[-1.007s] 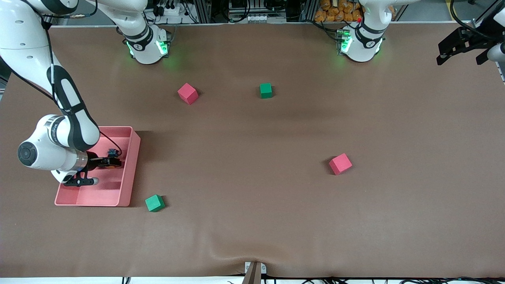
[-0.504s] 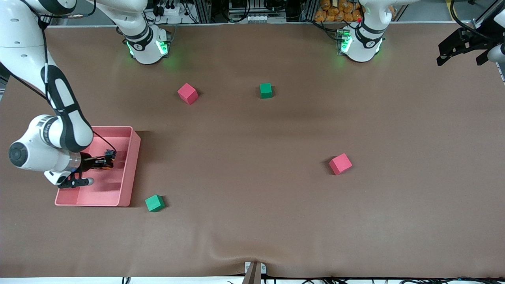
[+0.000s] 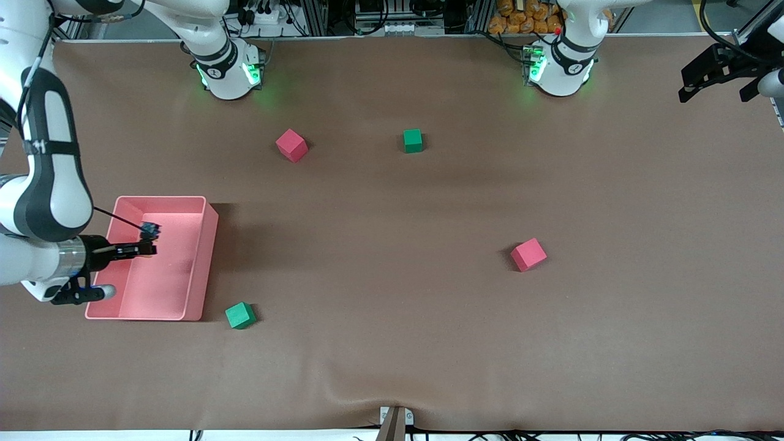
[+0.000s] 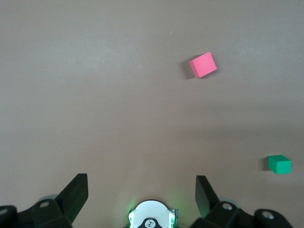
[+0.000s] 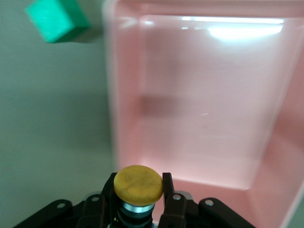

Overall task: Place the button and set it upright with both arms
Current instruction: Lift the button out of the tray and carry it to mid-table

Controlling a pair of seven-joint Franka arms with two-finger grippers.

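My right gripper (image 3: 146,246) hangs over the pink tray (image 3: 208,257), shut on the button (image 3: 149,231). In the right wrist view the button's round yellow cap (image 5: 138,184) sits between the two dark fingers (image 5: 167,190), with its black body below the cap and the pink tray (image 5: 199,118) underneath. My left gripper (image 3: 713,95) waits high over the table edge at the left arm's end. It stands open with nothing in it, its fingers (image 4: 75,194) spread wide in the left wrist view.
Two pink cubes (image 3: 291,145) (image 3: 528,254) and two green cubes (image 3: 413,140) (image 3: 240,315) lie scattered on the brown table. One green cube sits just beside the tray's near corner. The left wrist view shows a pink cube (image 4: 203,64) and a green cube (image 4: 279,164).
My right gripper closed on the button in the tray, then rose and drew back toward the right arm's end of the table with it. The left arm has not moved.
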